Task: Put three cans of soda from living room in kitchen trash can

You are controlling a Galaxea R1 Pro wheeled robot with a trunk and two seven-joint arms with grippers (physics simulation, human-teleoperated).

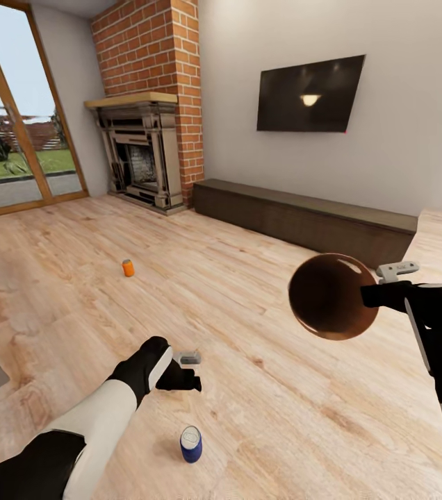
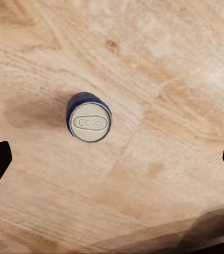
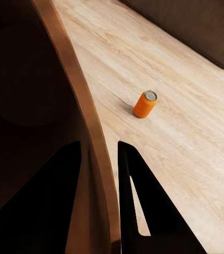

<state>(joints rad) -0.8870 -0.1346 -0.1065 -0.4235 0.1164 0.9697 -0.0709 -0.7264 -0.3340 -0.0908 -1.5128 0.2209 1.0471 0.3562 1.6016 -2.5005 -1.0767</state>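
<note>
A: Left gripper (image 1: 187, 370), jaws spread wide, hangs above the wood floor (image 1: 283, 417); where does the can lie?

B: A blue can (image 2: 89, 117) stands upright directly beneath it, untouched. An orange soda can (image 1: 128, 267) stands well apart, nearer the fireplace (image 1: 141, 156).

A: And the right gripper (image 3: 109, 174)?

B: Its fingers (image 3: 138, 201) pinch the rim of the trash can (image 1: 332, 296), held aloft, copper interior facing the head camera.
</note>
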